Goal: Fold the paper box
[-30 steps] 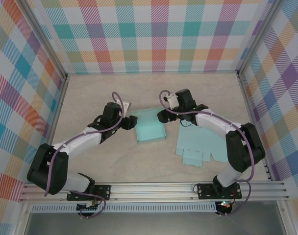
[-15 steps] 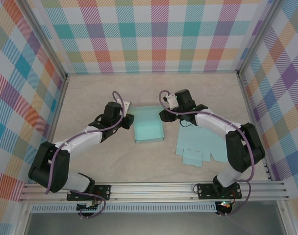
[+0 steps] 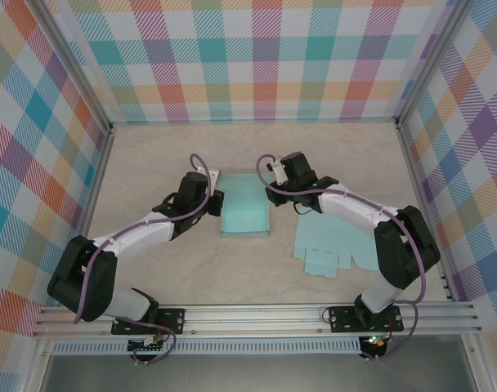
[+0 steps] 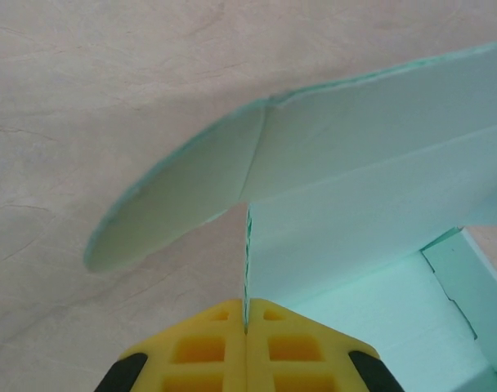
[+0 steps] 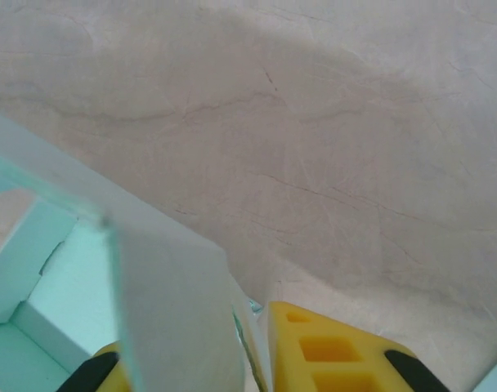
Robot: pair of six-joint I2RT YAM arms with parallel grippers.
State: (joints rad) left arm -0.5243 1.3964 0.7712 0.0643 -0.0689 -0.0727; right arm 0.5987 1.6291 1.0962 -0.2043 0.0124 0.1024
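The teal paper box [image 3: 245, 214] lies open-topped in the middle of the table, between my two arms. My left gripper [image 3: 218, 202] is at its left wall. In the left wrist view the yellow fingers [image 4: 208, 351] are pressed together on the thin edge of that wall, under a rounded flap [image 4: 191, 196]; the left gripper [image 4: 247, 322] is shut on it. My right gripper [image 3: 273, 189] is at the box's far right corner. In the right wrist view a pale wall panel [image 5: 175, 310] stands between the yellow fingers [image 5: 330, 351], against the right one; the right gripper [image 5: 248, 351] is still closing on it.
A second, flat teal cardboard blank [image 3: 338, 241] lies on the table to the right, partly under my right arm. Plaid walls enclose the back and both sides. A metal rail [image 3: 257, 314] runs along the near edge.
My left gripper has closed from open onto the box's side wall; the right one is still closing. My right gripper moved left and slightly back, and the box shifted a little to the left.
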